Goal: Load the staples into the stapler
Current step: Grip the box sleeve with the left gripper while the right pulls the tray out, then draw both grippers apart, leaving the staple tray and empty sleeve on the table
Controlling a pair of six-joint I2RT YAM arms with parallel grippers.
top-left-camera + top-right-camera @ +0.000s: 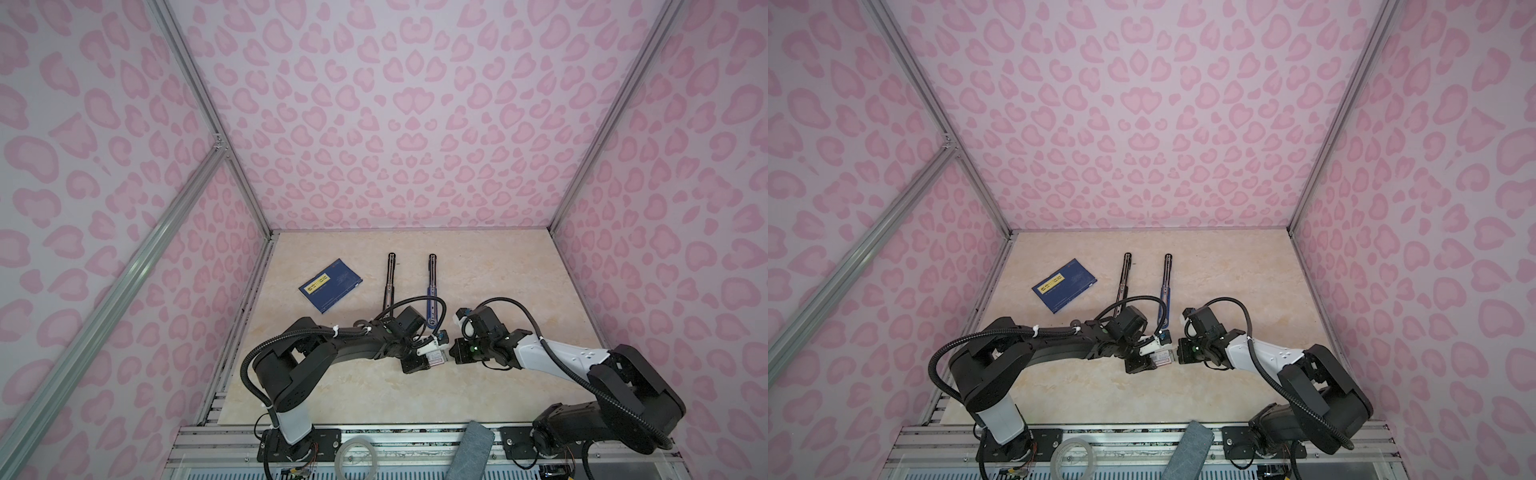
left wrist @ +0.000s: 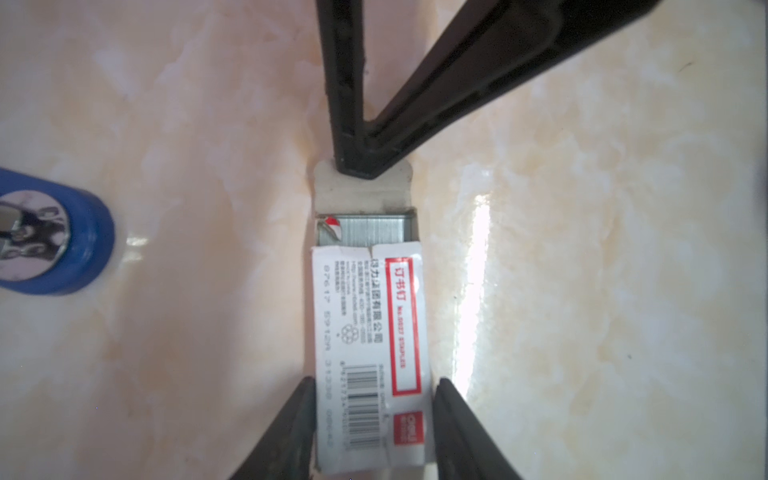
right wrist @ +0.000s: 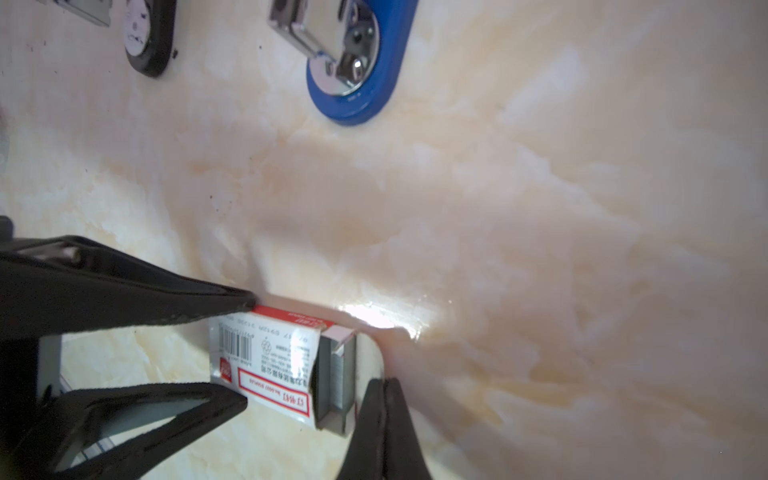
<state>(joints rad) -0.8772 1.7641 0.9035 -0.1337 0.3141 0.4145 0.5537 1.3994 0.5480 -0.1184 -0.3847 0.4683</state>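
With the left tool [image 2: 376,380] clamping the box [image 2: 370,324] on the counter [image 2: 166,124] and the right tool [image 2: 365,170] closed against its flap [image 2: 328,189], pinch the staples [image 2: 370,227] in the box mouth by their long sides; expect light, brittle strips.

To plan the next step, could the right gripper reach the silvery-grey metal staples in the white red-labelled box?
Probably yes: the box end is open, the staples lie exposed, and the shut right gripper sits at the flap beside them.
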